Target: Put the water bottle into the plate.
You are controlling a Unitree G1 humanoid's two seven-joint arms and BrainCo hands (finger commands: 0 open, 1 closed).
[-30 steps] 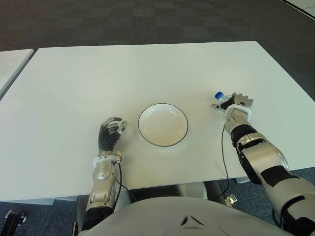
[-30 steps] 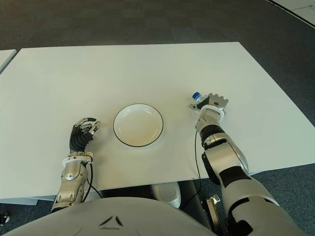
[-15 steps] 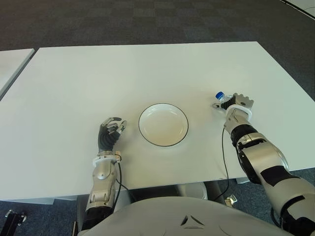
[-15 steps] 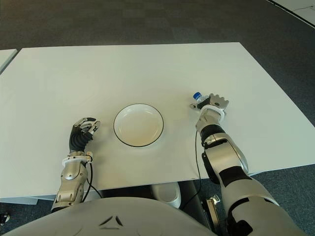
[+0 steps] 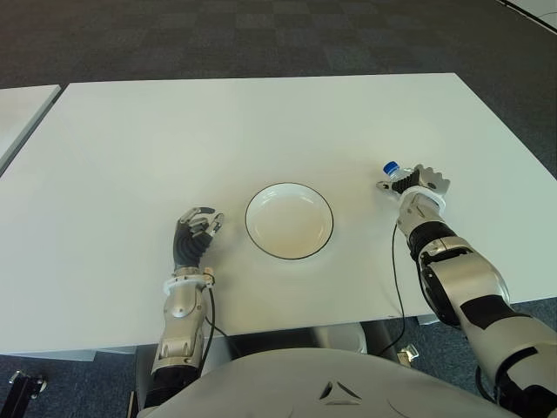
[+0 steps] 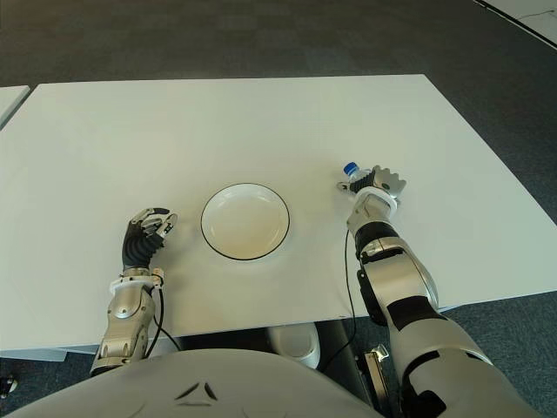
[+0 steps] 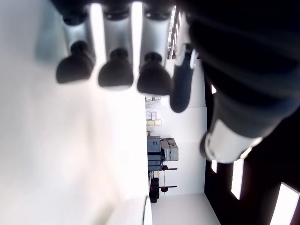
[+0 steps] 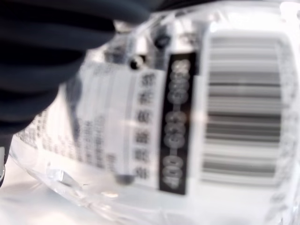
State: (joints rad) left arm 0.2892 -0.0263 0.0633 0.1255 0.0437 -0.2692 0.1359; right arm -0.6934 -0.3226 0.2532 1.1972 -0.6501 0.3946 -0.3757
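A clear water bottle (image 5: pixel 393 172) with a blue cap lies on its side at the right of the white table (image 5: pixel 261 113), and my right hand (image 5: pixel 419 185) is shut on it. Its label with a barcode (image 8: pixel 239 112) fills the right wrist view, pressed against the dark palm. The white plate (image 5: pixel 288 220) with a dark rim sits at the table's middle front, to the left of the bottle and apart from it. My left hand (image 5: pixel 197 232) shows left of the plate, its fingers (image 7: pixel 115 75) loosely curled and holding nothing.
The table's front edge (image 5: pixel 287 335) runs just before both forearms. A second white table's corner (image 5: pixel 22 109) shows at the far left. Dark carpet (image 5: pixel 261 35) lies beyond the table.
My right hand with the bottle has barely moved. The left hand and the plate have not moved.
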